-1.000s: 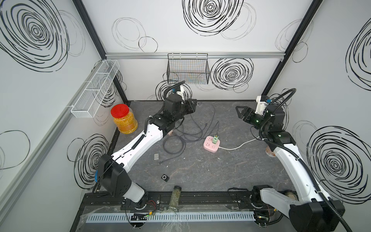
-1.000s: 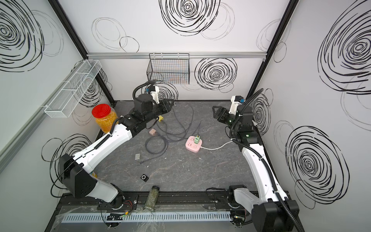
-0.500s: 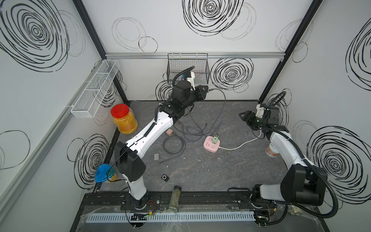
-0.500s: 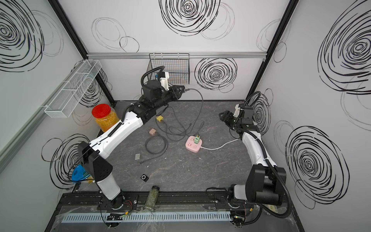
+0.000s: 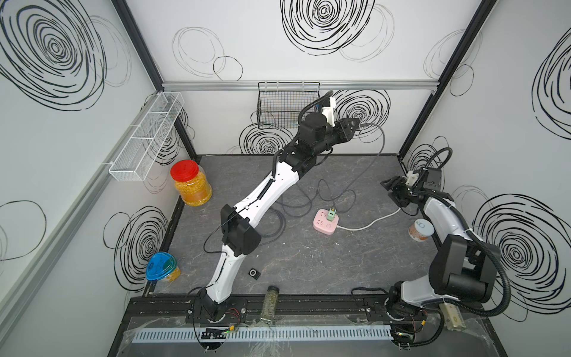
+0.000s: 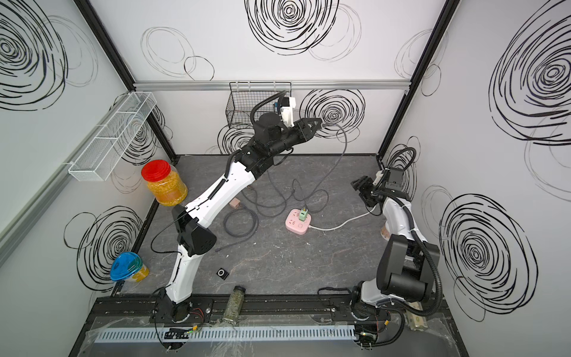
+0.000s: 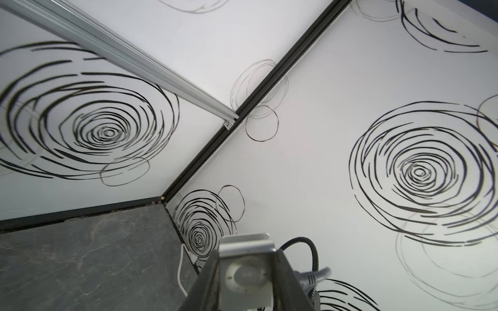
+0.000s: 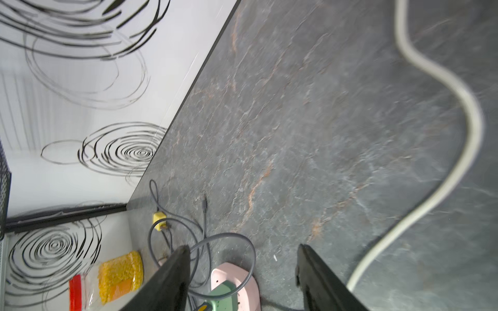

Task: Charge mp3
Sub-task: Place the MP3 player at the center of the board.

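My left gripper [image 5: 355, 123] is raised high at the back wall, right of the wire basket. It is shut on a small silver square thing with a round white face [image 7: 246, 272], which looks like the mp3. A grey plug [image 7: 314, 277] sits at its side. The dark cable [image 5: 375, 160] hangs from there down to a green adaptor [image 5: 332, 213] in the pink power strip [image 5: 324, 224]. My right gripper [image 5: 390, 185] hovers open and empty near the right wall. In the right wrist view the right gripper [image 8: 242, 250] looks towards the strip [image 8: 237, 274].
A small black square device [image 5: 254, 273] lies near the table's front. A red-lidded jar [image 5: 190, 182] and a blue-lidded cup [image 5: 162, 270] stand left, another cup [image 5: 420, 230] right. A bottle [image 5: 271, 301] lies on the front rail. A coiled cable [image 6: 241, 221] lies mid-table.
My left arm has risen from the back of the table up beside the basket, pulling the cable with it. The right arm has drawn back and lower, its jaws narrowing a little.
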`<state>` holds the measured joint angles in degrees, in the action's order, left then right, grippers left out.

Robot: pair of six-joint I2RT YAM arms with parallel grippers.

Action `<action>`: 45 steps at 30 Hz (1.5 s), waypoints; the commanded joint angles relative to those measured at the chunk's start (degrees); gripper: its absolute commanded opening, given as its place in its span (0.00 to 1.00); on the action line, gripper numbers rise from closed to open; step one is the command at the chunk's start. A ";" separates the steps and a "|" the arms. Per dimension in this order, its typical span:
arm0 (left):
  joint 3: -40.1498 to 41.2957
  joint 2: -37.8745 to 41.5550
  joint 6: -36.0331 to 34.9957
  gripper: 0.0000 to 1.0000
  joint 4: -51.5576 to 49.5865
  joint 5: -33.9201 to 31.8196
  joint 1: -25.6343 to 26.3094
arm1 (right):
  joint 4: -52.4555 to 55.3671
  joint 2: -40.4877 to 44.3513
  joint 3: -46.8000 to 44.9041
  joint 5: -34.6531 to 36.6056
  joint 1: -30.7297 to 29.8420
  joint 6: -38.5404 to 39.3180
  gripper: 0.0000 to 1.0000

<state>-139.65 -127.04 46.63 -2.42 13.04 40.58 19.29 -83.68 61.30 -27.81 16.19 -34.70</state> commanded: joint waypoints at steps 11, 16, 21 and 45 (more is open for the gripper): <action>1.94 -14.94 7.88 0.27 6.71 6.56 0.47 | 4.43 3.87 -0.49 2.41 7.04 3.01 0.68; 3.34 -17.08 7.24 0.27 6.16 6.56 0.05 | 3.77 2.45 -0.61 0.41 7.09 3.32 0.68; 3.00 -16.95 6.29 0.27 4.97 5.95 -1.57 | 2.71 1.52 -0.63 0.41 7.00 3.41 0.68; -5.36 -16.84 9.33 0.28 10.88 -0.27 -10.59 | -2.23 -5.73 5.54 -2.51 4.35 -0.43 0.66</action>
<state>-138.82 -144.90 53.91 -1.91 15.40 32.05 18.39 -88.71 64.25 -29.06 21.47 -34.26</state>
